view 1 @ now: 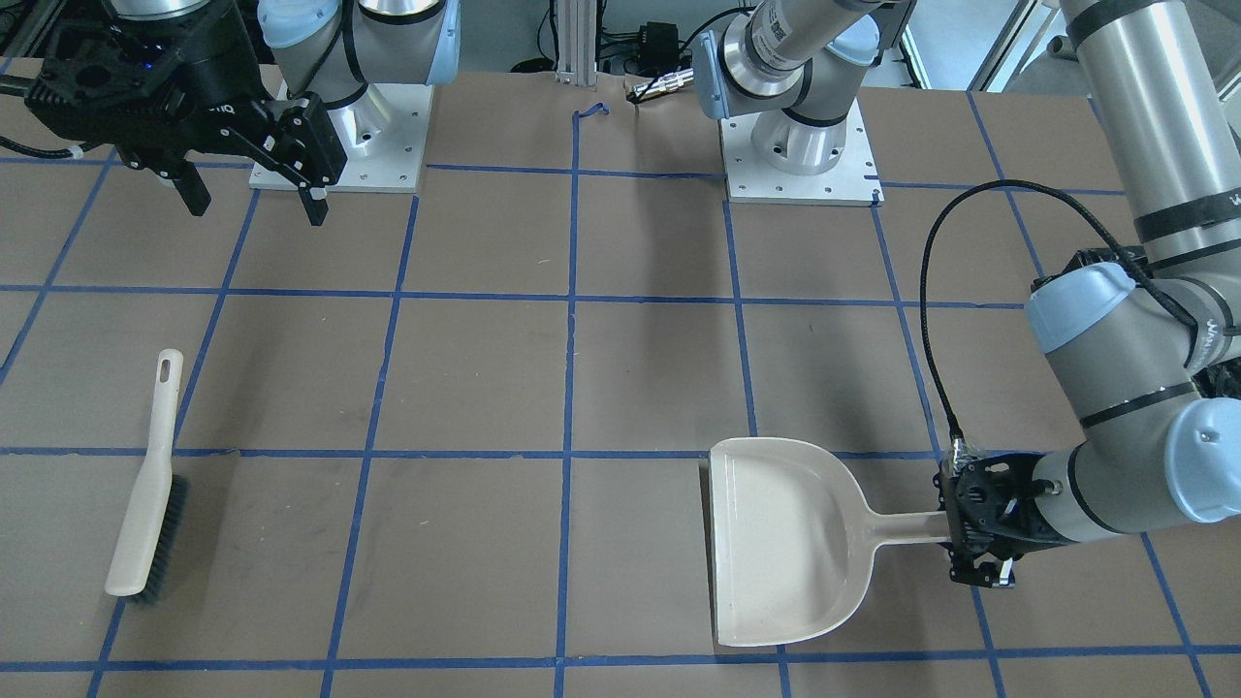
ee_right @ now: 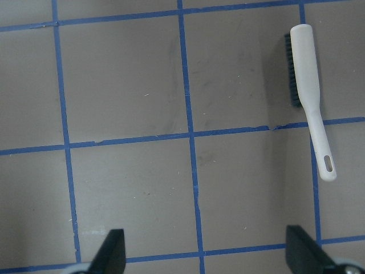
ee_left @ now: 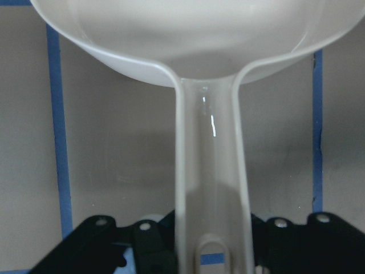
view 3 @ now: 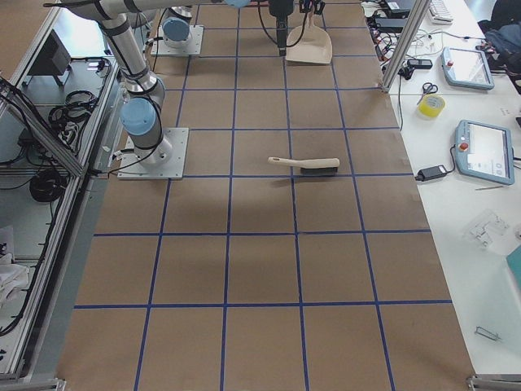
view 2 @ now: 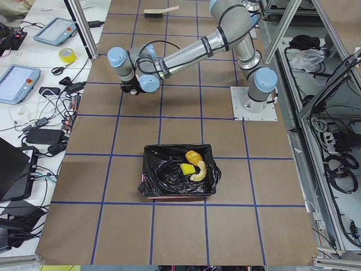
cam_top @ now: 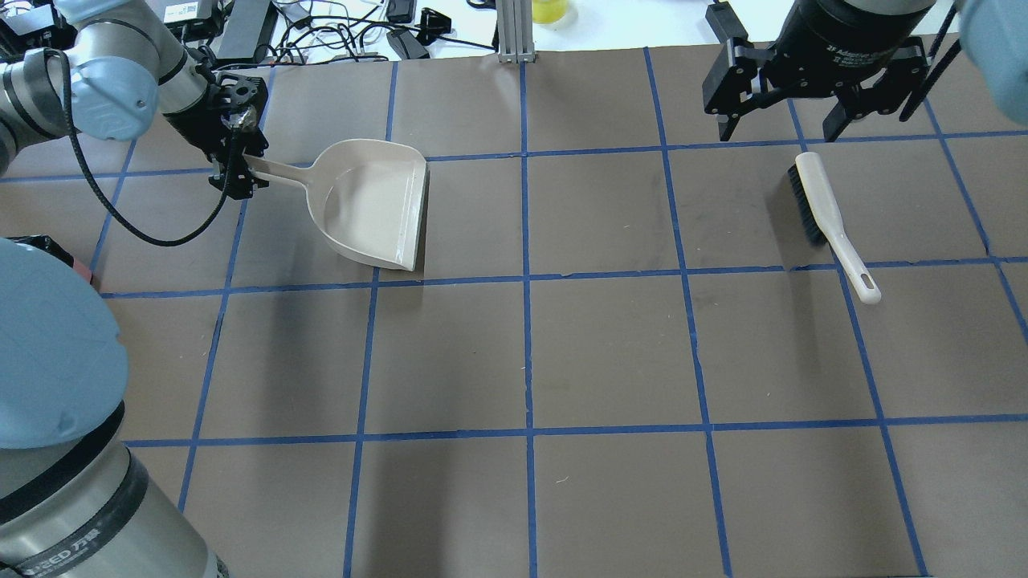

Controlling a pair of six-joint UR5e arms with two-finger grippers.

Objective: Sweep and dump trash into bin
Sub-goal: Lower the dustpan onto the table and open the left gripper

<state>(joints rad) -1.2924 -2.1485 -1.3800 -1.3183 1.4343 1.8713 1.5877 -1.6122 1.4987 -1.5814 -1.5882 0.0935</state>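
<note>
Front-facing view: a brown table [view 1: 485, 368] marked into squares with blue tape. At the view's right, the left pincer [view 1: 970, 531] is closed on the handle end of a beige dustpan [view 1: 785, 543]. The dustpan is held just above the table with its mouth towards the view's left. Well apart, at the view's left, a beige brush [view 1: 145, 494] with dark bristles lies on the table. The right pincer [view 1: 257, 208] hangs above the table near an arm base, its fingers spread wide and holding nothing.

Overhead view: the dustpan is at far left and the brush at far right, with the right pincer above the table just beyond the bristle end.

Exterior left view: the bin [view 2: 152, 169], lined with a black bag, stands near the camera, well apart from the left arm. Inside it, close together, lie the trash: a bread roll [view 2: 193, 156], a sponge [view 2: 186, 168] and a croissant [view 2: 199, 173].

Exterior right view: the brush lies mid-table and the dustpan is at the far end.

Left wrist view: the dustpan handle runs up the middle from between the pincer's black parts.

Right wrist view: two fingertips sit wide apart at the bottom corners, with the brush at upper right.
</note>
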